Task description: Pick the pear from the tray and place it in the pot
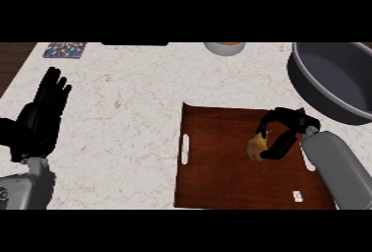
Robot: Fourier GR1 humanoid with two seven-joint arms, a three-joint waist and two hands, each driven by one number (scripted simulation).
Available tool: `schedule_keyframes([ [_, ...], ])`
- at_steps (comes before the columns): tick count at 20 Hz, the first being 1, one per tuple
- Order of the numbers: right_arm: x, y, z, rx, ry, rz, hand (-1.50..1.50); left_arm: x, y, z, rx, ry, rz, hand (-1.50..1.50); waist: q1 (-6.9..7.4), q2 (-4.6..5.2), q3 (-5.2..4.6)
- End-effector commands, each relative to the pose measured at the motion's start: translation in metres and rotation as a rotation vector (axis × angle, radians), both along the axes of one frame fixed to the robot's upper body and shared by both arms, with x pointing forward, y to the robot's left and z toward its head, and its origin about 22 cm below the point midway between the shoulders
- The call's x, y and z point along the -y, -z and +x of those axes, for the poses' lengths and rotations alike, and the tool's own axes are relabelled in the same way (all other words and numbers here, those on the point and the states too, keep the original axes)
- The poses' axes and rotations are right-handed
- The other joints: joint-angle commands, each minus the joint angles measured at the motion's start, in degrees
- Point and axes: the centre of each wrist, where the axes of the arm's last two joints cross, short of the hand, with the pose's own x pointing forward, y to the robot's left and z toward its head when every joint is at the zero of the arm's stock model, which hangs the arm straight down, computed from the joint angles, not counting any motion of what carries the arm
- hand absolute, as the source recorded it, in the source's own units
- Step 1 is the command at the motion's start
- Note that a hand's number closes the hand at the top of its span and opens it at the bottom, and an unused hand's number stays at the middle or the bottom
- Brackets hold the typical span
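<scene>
Right hand is curled around the pear, of which only a yellow patch shows between thumb and fingers. Pear and hand are over the right part of the wooden tray; whether the pear has left the tray surface cannot be determined from this view. The grey pot stands just beyond the tray's far right corner, partly cut by the view's edge, its interior showing nothing. Status: grasp appears made; lift, transfer to the pot and release remain. Left hand rests open, fingers up, over the marble tabletop at the view's left. A small white tag lies near the tray's near right corner. A bowl sits at the tabletop's far edge.
</scene>
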Motion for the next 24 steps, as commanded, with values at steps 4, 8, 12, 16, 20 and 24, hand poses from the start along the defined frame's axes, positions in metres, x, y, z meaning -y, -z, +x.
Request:
schedule_keyframes([
  [4,-0.073,-0.025,-0.037,0.302,-0.470,-0.008,1.50,-0.005,-0.002,0.004,-0.002,-0.039,0.026,0.00,-2.05,-0.14,0.94],
  [8,-0.054,-0.020,-0.092,0.440,-0.588,-0.020,1.50,-0.014,-0.005,0.004,-0.017,-0.044,-0.004,0.00,-3.08,0.02,0.99],
  [12,-0.044,-0.036,-0.144,0.509,-0.535,-0.032,1.50,-0.010,0.006,-0.001,-0.011,-0.038,0.002,0.00,-1.95,0.41,0.97],
  [16,-0.014,-0.072,-0.148,0.683,-0.385,0.055,1.50,-0.003,-0.013,-0.007,-0.005,-0.037,0.004,0.00,-2.11,0.25,1.02],
  [20,-0.007,-0.097,-0.156,0.869,-0.145,0.153,1.50,-0.010,-0.006,-0.005,-0.008,-0.052,0.013,0.00,-3.02,0.25,0.99],
  [24,0.019,-0.132,-0.150,1.061,0.039,0.183,1.50,-0.011,-0.005,-0.010,0.012,-0.031,0.012,0.00,-1.60,0.48,1.01],
])
